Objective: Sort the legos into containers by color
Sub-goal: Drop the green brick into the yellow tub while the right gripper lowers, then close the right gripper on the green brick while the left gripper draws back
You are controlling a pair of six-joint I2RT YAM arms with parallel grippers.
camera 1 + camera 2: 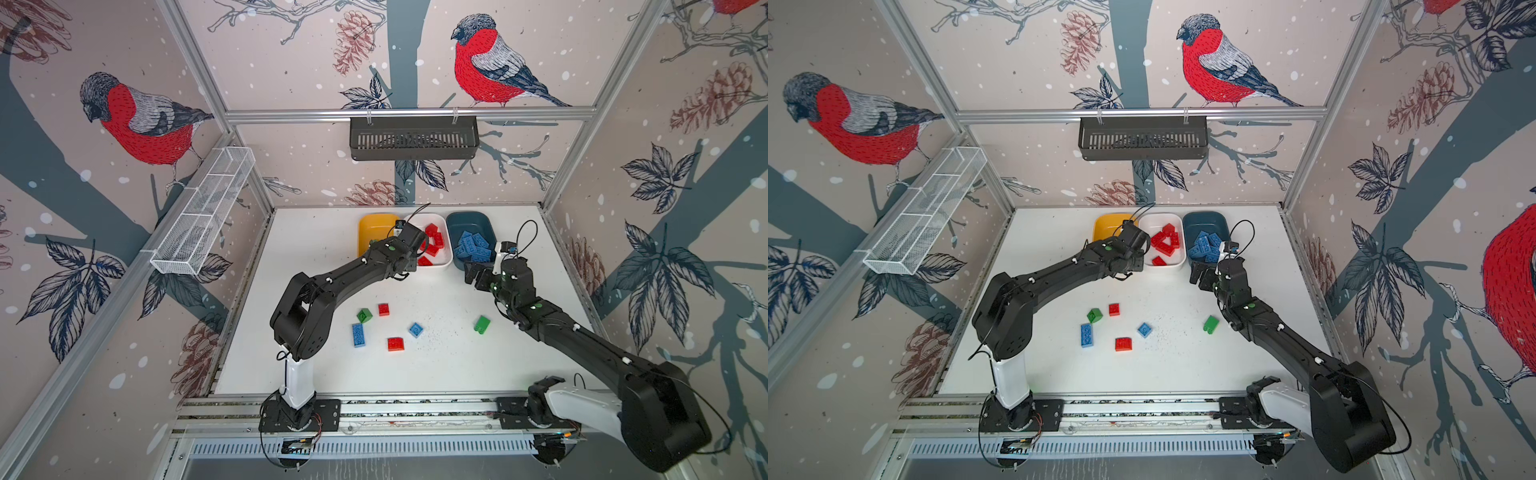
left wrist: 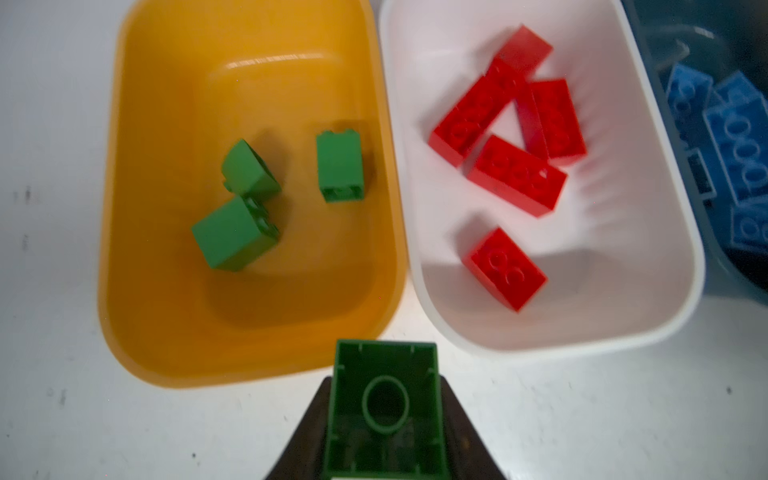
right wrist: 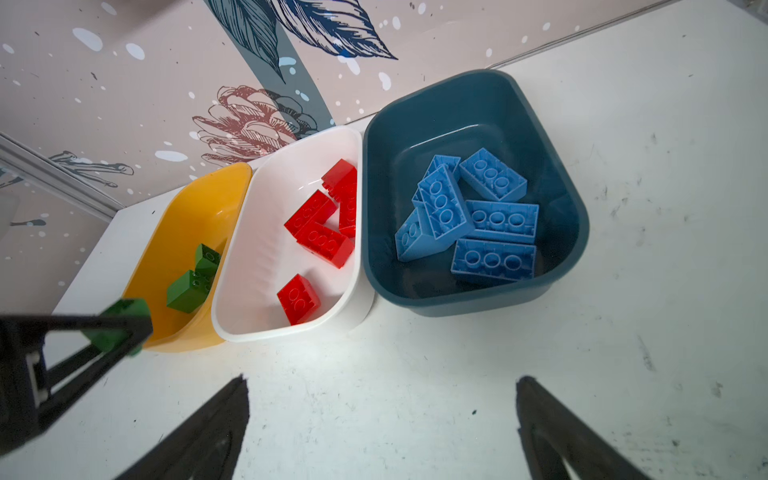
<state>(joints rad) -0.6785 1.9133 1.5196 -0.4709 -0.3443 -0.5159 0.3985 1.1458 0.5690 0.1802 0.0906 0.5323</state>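
My left gripper is shut on a green lego, held hollow side toward the camera just short of the near rim of the mustard tub. Three green legos lie in that tub. Several red legos lie in the white tub, and several blue legos in the teal tub. My right gripper is open and empty over bare table in front of the teal tub. Loose on the table in a top view are two green, two red and two blue legos.
A black slotted basket hangs on the back wall. A white wire mesh rack hangs on the left wall. Patterned walls close three sides of the table. An aluminium rail carrying both arm bases runs along the front.
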